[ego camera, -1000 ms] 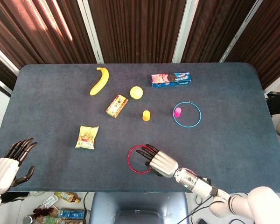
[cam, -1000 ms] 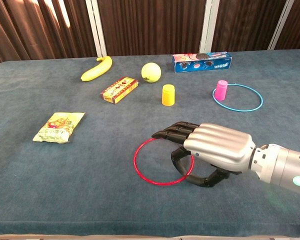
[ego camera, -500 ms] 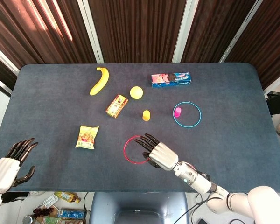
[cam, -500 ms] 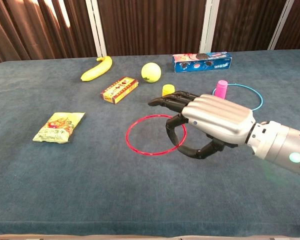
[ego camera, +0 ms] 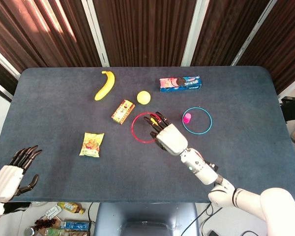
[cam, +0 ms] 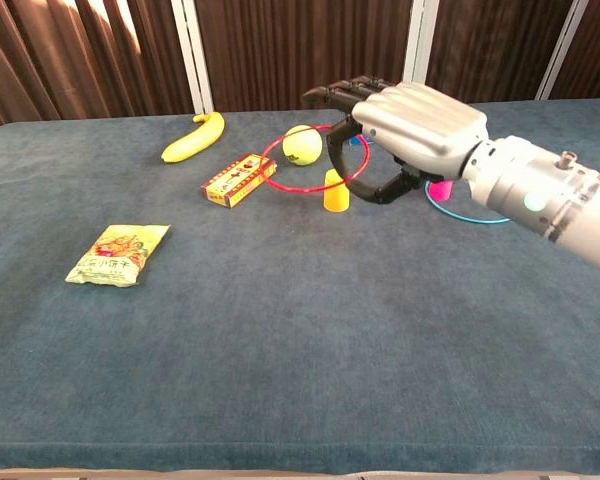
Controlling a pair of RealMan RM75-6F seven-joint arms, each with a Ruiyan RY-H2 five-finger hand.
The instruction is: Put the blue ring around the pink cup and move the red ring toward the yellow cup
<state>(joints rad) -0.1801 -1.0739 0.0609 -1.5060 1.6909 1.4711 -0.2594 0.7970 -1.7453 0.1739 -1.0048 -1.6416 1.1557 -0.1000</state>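
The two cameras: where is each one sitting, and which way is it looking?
Head view: high above the near table edge, looking almost straight down at the table; shows the left hand at the bottom left corner and the right hand with its forearm.
Chest view: low at the near edge, looking across the tabletop toward the brown curtains; shows only the right hand.
Both show: the right hand holding the red ring by the yellow cup, the blue ring, banana.
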